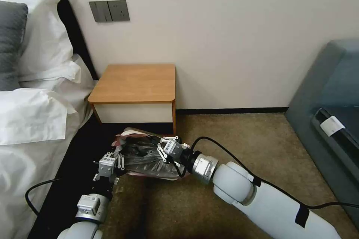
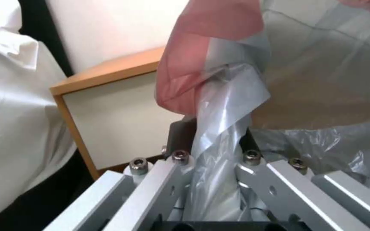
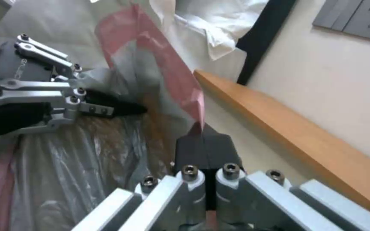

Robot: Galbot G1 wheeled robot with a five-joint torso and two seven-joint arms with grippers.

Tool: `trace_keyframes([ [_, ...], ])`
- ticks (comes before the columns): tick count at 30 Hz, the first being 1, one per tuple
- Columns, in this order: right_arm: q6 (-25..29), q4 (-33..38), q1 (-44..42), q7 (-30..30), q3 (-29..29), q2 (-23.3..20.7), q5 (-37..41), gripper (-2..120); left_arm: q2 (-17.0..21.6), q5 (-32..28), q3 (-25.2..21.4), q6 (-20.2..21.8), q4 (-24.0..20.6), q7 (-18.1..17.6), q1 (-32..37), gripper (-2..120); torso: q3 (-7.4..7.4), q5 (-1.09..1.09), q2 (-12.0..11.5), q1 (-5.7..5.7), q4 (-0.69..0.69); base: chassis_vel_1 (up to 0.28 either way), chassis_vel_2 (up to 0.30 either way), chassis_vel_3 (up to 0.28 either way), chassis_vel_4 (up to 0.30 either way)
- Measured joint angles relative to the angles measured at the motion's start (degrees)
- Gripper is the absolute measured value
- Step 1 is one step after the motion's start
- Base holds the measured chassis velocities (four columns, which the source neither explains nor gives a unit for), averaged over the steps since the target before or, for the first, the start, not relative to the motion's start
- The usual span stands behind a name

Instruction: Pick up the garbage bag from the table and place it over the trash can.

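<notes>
My left gripper (image 1: 119, 161) and right gripper (image 1: 161, 148) each pinch the garbage bag (image 1: 147, 158), stretched between them. It hangs near the table (image 1: 134, 84).

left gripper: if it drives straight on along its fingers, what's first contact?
Probably the table: past the garbage bag pinched in the left gripper, the white drawer front lies ahead. Depth is unclear.

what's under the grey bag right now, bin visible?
Not visible. The crinkly translucent grey garbage bag hangs stretched between left hand and right hand; brown carpet shows around it. Anything beneath is covered.
</notes>
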Motion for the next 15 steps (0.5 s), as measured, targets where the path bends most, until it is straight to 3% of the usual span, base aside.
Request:
trace_keyframes([
  [15,0.04,-3.7,5.58,2.56,-0.06,2.59,1.13,0,0.4,7.1,0.22,-3.35,-0.14,2.7,1.8,7,0.0,0.0,0.0,0.0,0.01,0.0,0.0,0.0,0.0],
])
